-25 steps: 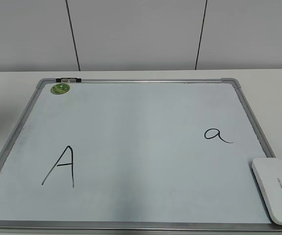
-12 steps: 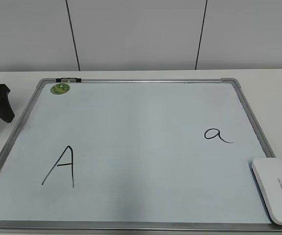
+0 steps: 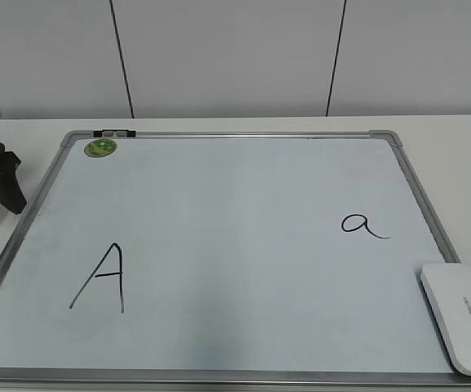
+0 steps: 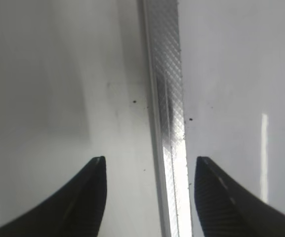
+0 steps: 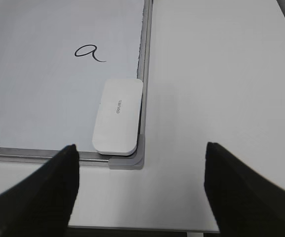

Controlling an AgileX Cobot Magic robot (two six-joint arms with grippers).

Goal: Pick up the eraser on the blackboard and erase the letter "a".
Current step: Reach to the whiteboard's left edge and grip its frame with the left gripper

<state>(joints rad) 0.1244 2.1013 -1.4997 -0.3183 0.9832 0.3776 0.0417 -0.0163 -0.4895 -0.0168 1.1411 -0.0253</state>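
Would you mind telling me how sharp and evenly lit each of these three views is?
Exterior view: sharp and evenly lit, with the letter "a" and eraser crisp. Left wrist view: soft focus, the blackboard frame showing a bright glare streak low down, the left gripper fingers dark. Right wrist view: the board is clear, but the right gripper fingers are blurred dark shapes.
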